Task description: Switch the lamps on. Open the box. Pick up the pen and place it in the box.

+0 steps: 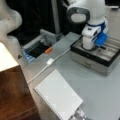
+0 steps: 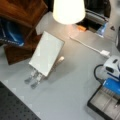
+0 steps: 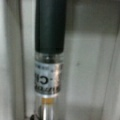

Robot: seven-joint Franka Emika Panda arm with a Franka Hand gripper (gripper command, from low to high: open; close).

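Observation:
The lamp [image 2: 68, 10] glows bright at a front view's top; its cream shade [image 1: 7, 59] also shows at a front view's left. The box [image 1: 100, 63] stands open on the right, its pale grey compartments exposed, and its corner [image 2: 96, 105] shows at a front view's bottom right. My gripper [image 1: 98, 46] reaches down into the box, its fingertips hidden by the hand. In the wrist view the pen [image 3: 50, 50], black with a clear labelled middle, fills the frame lengthwise just over a grey compartment. No fingers show around it.
An orange switch [image 1: 48, 50] and a white cable with an inline switch [image 1: 50, 61] lie left of the box. A white spiral-bound notepad [image 1: 58, 96] leans at the front. A brown wooden block [image 1: 15, 95] stands at the left, a dark recess [image 1: 37, 48] behind.

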